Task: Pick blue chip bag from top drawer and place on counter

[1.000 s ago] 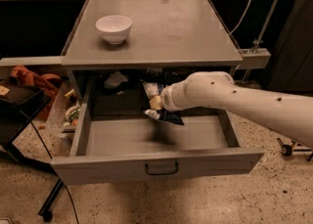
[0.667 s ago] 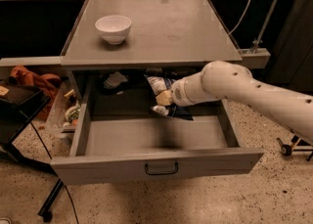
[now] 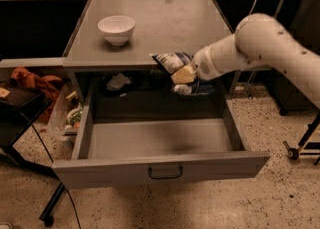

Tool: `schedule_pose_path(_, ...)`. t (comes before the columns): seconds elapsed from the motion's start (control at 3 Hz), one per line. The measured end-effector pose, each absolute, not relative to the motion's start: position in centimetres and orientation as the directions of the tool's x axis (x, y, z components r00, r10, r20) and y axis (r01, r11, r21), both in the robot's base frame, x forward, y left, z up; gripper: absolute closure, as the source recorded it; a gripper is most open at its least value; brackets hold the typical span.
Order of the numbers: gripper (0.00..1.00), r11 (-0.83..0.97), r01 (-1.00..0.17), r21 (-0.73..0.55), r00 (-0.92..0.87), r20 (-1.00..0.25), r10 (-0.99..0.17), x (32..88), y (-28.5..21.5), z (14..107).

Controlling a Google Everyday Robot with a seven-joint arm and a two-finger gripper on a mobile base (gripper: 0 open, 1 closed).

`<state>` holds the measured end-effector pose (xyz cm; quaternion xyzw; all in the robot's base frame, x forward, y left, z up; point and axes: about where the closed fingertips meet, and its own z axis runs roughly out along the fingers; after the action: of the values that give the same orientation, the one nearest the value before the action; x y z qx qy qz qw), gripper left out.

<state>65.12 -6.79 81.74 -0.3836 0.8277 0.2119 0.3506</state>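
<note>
Drawer (image 3: 125, 169): open, below the arm.
Gripper (image 3: 183, 74): above the drawer's back, clamped on the bag's middle.
Bag (image 3: 170, 61): at the counter's front edge; probably light, crinkly, slippery, so pinch a seam gently.
Counter (image 3: 170, 23): bowl (image 3: 116, 28) far left.

A rounded white arm (image 3: 272, 40) dotted with dark screws is seen; its tan gripper (image 3: 181, 74) is at the flat grey counter's (image 3: 165, 23) front edge.
</note>
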Motion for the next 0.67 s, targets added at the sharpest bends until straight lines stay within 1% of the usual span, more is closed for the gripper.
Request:
schedule_pose_path(0.33, 1.0, 0.491, -0.869, -0.066, -0.297, -0.723, -0.623, 65.9, -7.4, 87.5)
schedule_pose_path(0.67, 1.0, 0.43, -0.894, -0.124, -0.247, -0.665, -0.705, 67.7, -7.6, 90.6)
